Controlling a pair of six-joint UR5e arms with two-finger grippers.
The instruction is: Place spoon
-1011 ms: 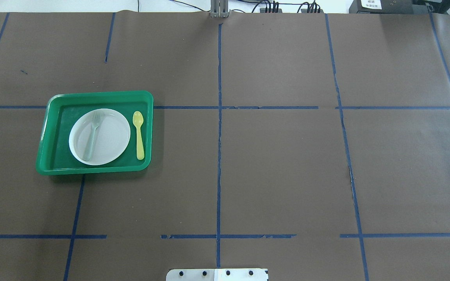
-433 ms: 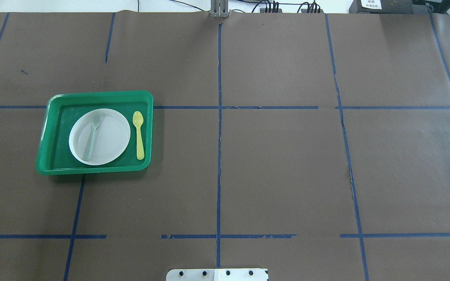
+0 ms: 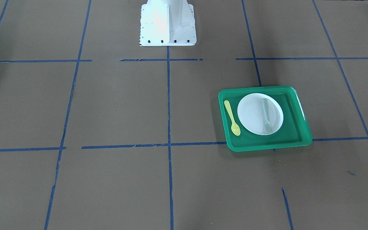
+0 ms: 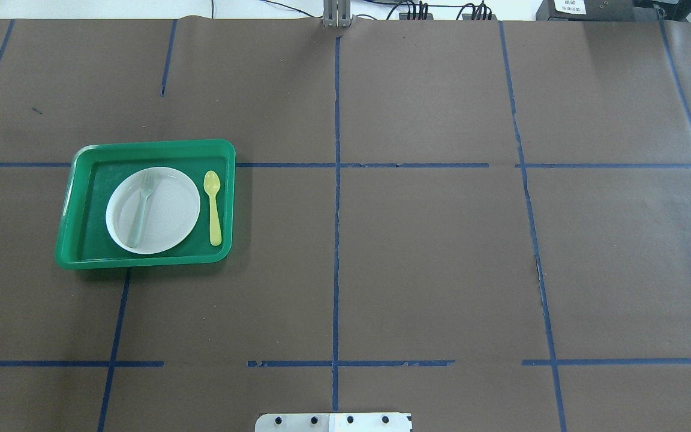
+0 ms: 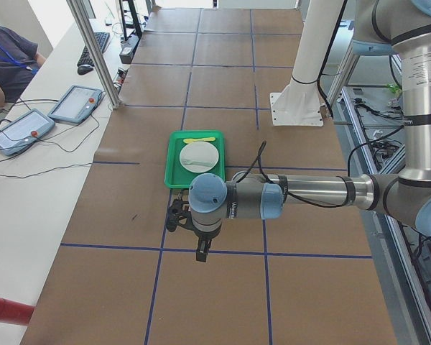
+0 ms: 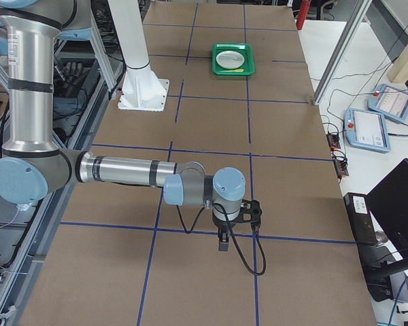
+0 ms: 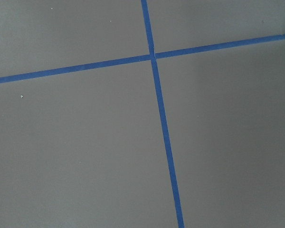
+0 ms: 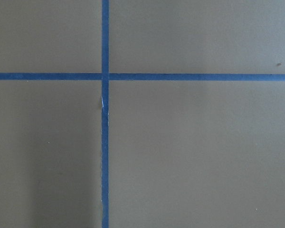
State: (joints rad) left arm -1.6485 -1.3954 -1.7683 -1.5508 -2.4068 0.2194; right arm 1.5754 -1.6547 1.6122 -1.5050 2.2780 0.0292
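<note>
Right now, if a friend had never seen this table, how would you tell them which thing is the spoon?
On the brown table with blue tape lines sits one green tray holding a white plate. The spoon lies on the tray floor beside the plate, on the side toward the table's middle. It is bright yellow, whereas the pale grey-green fork lies on the plate.

Finding: robotics laboratory test cell. The bench [image 4: 441, 240] is covered in brown paper and marked into a grid with blue tape [image 4: 336, 240]. A white pedestal [image 3: 167, 22] is bolted at its edge. Two industrial arms, the left arm [image 5: 309, 192] and the right arm [image 6: 122, 170], reach over it. A side desk [image 5: 29, 187] carries teach pendants [image 5: 21, 129], a keyboard [image 5: 99, 42] and loose cables. An aluminium frame post [image 5: 93, 50] stands beside it, with an operator [image 5: 7, 61] at the desk.
</note>
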